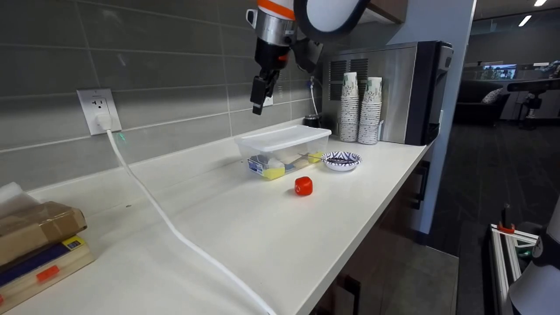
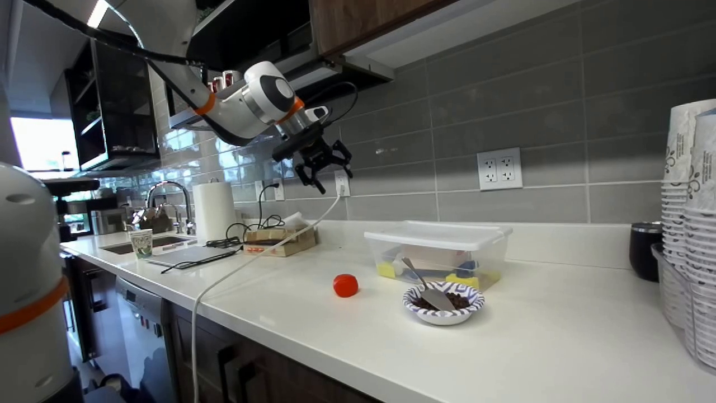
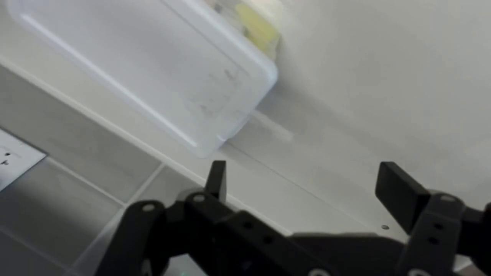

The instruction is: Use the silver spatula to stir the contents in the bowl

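1. You have a long white countertop (image 1: 245,236) running along a wall of grey glossy tiles (image 1: 157,74); a boxy silver-and-black appliance (image 1: 398,96) stands against that wall in an exterior view.

2. Your small shallow round bowl, white with a dark blue pattern (image 2: 444,320), stands upright on the countertop, just beside a clear rectangular plastic container (image 2: 495,260) with a pale lid (image 3: 168,76).

3. The silver metal spatula (image 2: 439,300) sits tilted in the bowl: its blade rests on small dark brown bits (image 2: 461,302), and its handle rises past the rim towards the container. You cannot tell whether handle and container touch.

4. Your black gripper (image 3: 301,184) hangs in the air near the tiled wall, well apart from the bowl. Its jaws are spread wide, with pale countertop showing between them.

5. A small red rounded block (image 2: 345,285) sits on the countertop, apart from the bowl; you can see a pale mark on it, too small to read.

6. For labels, you have a blue-and-white label (image 1: 255,166) behind the container's wall and a yellow label (image 1: 74,242) on a tan-and-blue box (image 1: 65,267); their print is too small to read. Stacked white paper cups (image 1: 348,118) carry a leafy print.
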Motion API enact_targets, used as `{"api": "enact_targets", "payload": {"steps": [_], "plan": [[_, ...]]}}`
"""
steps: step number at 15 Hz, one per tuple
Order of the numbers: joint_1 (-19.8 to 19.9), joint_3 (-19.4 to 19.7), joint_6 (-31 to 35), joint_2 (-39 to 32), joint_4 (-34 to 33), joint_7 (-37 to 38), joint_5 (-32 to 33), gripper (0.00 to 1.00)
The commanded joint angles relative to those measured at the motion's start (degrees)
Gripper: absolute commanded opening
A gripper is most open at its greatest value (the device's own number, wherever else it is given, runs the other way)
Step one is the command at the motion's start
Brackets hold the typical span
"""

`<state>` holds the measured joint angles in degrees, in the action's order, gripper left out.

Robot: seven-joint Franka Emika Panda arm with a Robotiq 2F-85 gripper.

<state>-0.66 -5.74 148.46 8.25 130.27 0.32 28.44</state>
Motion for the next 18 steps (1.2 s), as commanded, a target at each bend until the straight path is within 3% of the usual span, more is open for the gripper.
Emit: {"api": "enact_targets", "payload": {"steps": [1,6,12,18], "plan": [[3.76,2.14,5.68,3.08,3.45,-0.24,12.37,1.00],[7.27,4.14,5.92,8.54,6.75,0.52,23.17,1.00],[8.18,5.14,-0.34,17.01,14.69,0.54,28.62,1.00],[9.19,5.51,0.68,18.40,22.78,10.00,35.05,1.00]]}}
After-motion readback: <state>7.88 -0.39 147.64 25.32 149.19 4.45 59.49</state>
